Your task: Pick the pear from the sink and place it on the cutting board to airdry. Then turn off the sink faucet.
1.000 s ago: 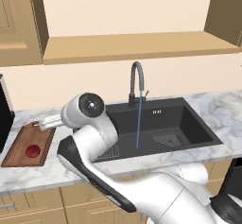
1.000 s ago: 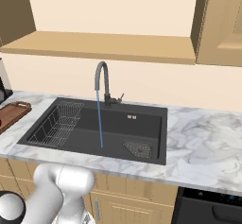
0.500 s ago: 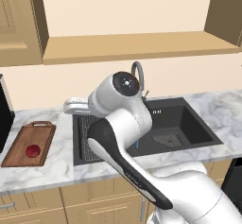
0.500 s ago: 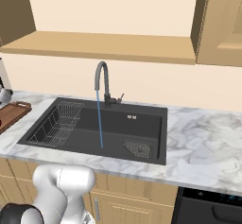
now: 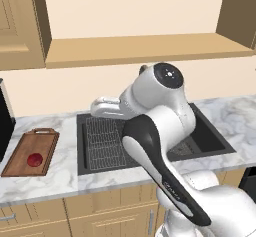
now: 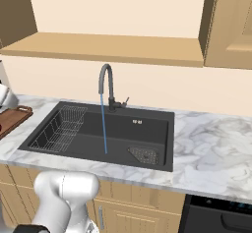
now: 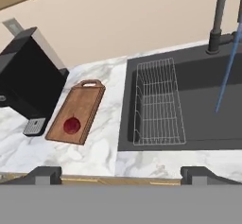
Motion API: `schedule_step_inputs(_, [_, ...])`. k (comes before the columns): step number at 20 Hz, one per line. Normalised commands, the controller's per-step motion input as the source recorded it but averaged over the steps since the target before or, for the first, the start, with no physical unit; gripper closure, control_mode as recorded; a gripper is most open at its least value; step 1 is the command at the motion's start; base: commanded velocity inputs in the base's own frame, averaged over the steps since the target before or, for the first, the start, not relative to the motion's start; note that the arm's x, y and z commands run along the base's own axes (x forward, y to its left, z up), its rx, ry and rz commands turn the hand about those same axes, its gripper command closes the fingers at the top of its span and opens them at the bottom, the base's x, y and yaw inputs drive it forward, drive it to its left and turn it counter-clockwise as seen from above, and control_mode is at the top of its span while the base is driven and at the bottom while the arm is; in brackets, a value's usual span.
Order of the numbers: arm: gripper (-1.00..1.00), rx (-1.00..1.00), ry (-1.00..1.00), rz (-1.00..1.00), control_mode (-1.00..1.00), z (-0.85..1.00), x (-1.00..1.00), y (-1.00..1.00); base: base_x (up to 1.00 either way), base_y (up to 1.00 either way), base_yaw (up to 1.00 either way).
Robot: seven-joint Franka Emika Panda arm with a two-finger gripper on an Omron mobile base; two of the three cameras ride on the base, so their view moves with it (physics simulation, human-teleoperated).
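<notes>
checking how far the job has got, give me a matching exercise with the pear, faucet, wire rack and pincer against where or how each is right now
Things:
1. pear
2. sink faucet
3. wire rack
4. pincer

States:
A. open, holding nothing, above the counter edge
B. running a thin blue stream into the sink
C. lying on the cutting board
D. sitting in the sink at the end nearest the cutting board

Pairs: 1-C, 2-B, 3-D, 4-A
</notes>
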Motion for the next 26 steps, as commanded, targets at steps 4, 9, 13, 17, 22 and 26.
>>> schedule_step_inputs(4, [-1.00, -0.11, -0.02, 0.13, -1.00, 0.27, -0.43, -0.56, 0.00, 0.00, 0.00])
schedule_step_inputs(9, [-1.00, -0.11, -0.02, 0.09, -1.00, 0.18, -0.49, -0.43, 0.00, 0.00, 0.00])
schedule_step_inputs(13, [-1.00, -0.07, 0.00, 0.02, -1.00, 0.18, -0.47, -0.40, 0.00, 0.00, 0.00])
schedule_step_inputs(17, [-1.00, -0.02, 0.00, -0.04, -1.00, 0.10, -0.46, -0.35, 0.00, 0.00, 0.00])
schedule_step_inputs(22, [-1.00, 0.00, 0.00, -0.13, -1.00, -0.03, -0.53, -0.19, 0.00, 0.00, 0.00])
schedule_step_inputs(26, [-1.00, 0.00, -0.04, -0.09, -1.00, 0.00, -0.35, -0.47, 0.00, 0.00, 0.00])
